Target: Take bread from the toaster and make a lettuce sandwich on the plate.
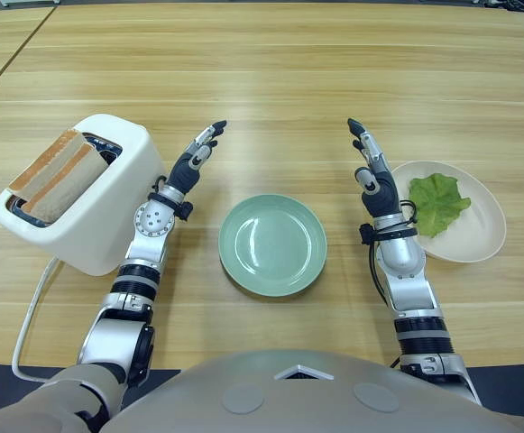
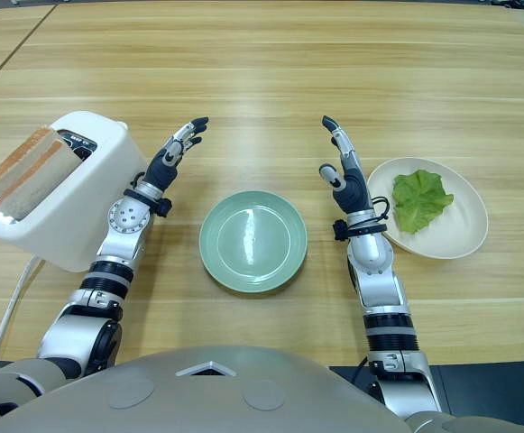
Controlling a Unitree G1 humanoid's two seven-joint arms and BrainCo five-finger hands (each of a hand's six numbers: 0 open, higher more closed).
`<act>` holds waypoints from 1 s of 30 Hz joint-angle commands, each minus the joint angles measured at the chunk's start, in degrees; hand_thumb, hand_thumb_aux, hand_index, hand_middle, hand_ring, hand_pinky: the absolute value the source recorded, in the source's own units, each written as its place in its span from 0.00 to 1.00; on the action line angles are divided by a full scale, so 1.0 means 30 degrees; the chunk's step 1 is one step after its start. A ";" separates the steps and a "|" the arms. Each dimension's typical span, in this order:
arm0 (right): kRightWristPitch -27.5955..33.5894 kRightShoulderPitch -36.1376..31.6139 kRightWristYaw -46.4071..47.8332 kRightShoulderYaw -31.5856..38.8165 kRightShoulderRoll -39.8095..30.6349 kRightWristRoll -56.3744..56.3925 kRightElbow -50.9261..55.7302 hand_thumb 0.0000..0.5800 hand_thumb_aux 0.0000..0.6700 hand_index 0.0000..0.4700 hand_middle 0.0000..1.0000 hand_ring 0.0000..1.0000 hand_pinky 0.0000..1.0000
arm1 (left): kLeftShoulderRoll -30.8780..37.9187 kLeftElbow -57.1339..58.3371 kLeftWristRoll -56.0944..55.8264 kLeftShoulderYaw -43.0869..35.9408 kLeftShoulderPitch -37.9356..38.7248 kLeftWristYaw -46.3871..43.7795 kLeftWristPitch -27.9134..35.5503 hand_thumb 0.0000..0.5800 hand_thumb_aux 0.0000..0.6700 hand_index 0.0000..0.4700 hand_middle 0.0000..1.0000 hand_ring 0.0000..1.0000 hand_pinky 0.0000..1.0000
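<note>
A white toaster (image 1: 90, 203) lies at the left of the wooden table with two bread slices (image 1: 56, 173) sticking out of its slots. An empty green plate (image 1: 272, 244) sits at the centre front. A lettuce leaf (image 1: 437, 202) rests on a cream plate (image 1: 478, 239) at the right. My left hand (image 1: 197, 161) hovers open between the toaster and the green plate, fingers stretched forward. Open too, my right hand (image 1: 370, 164) is raised between the green plate and the cream plate, holding nothing.
A white power cord (image 1: 32, 316) runs from the toaster toward the table's front edge. The wide far half of the wooden table (image 1: 289, 63) is bare wood.
</note>
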 commanded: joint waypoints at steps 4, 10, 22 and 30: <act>0.0274 0.0028 0.0020 0.0094 0.0113 0.0069 -0.0079 0.00 0.00 0.00 0.00 0.00 0.00 | 0.0159 -0.0134 0.0194 -0.0164 0.0198 -0.0085 -0.0179 0.00 0.00 0.00 0.00 0.00 0.00; 0.0279 0.0041 0.0002 0.0117 0.0145 0.0027 -0.0071 0.00 0.00 0.00 0.00 0.00 0.00 | 0.0217 -0.0277 0.0268 -0.0244 0.0322 -0.0089 -0.0388 0.00 0.00 0.00 0.00 0.00 0.00; 0.0385 -0.0608 -0.0347 0.0760 0.0656 -0.0562 0.0543 0.00 0.00 0.00 0.00 0.00 0.00 | 0.0879 -0.8985 0.6116 -0.2659 0.2348 0.1081 -0.3351 0.00 0.00 0.00 0.00 0.00 0.00; 0.0112 -0.1608 -0.1213 0.1196 0.1167 -0.1165 0.2289 0.00 0.00 0.00 0.00 0.00 0.00 | 0.5837 -1.8417 0.6889 -0.0122 -0.1700 -0.3643 -0.0560 0.00 0.00 0.00 0.00 0.00 0.00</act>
